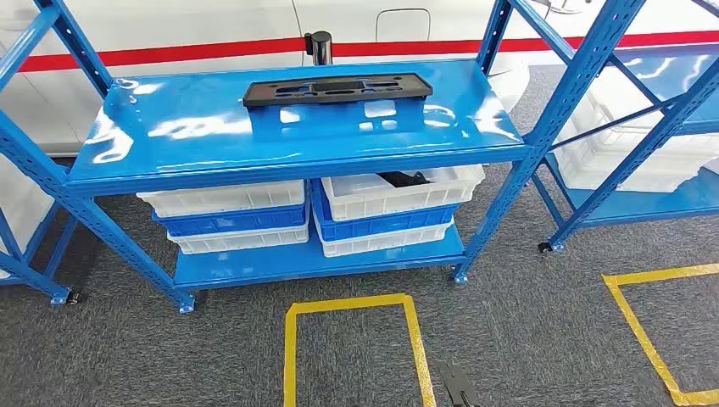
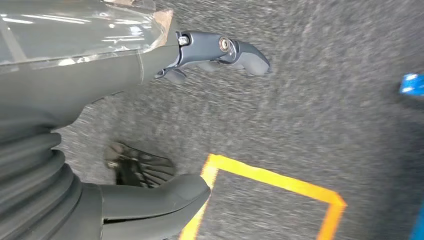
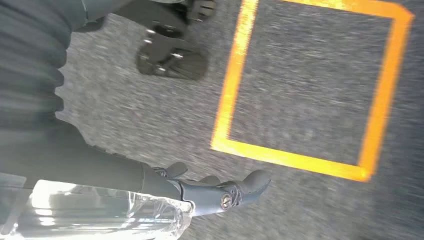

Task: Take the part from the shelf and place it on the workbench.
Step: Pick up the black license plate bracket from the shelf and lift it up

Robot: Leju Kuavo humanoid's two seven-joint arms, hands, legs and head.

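Here, black part [image 1: 337, 88] flat on blue shelf [image 1: 212, 140], long axis left-right, left hand [image 2: 150, 130] and right hand [image 3: 165, 185] both released, empty.

black part [image 1: 337, 88] on glossy blue shelf [image 1: 195, 127], white and blue bins [image 1: 233, 219], yellow-taped grey carpet [image 1: 526, 331]

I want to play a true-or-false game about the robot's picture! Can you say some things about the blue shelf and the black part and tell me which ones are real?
1. The black part lies on the top board of the blue shelf. True.
2. The robot's left hand holds the black part. False: it hangs over the grey carpet, holding nothing.
3. White and blue bins are stacked on the lower board. True.
4. The yellow tape square is on the shelf's top board. False: it is on the carpet in front of the shelf.
5. The right hand rests on the shelf. False: it hangs above the floor.
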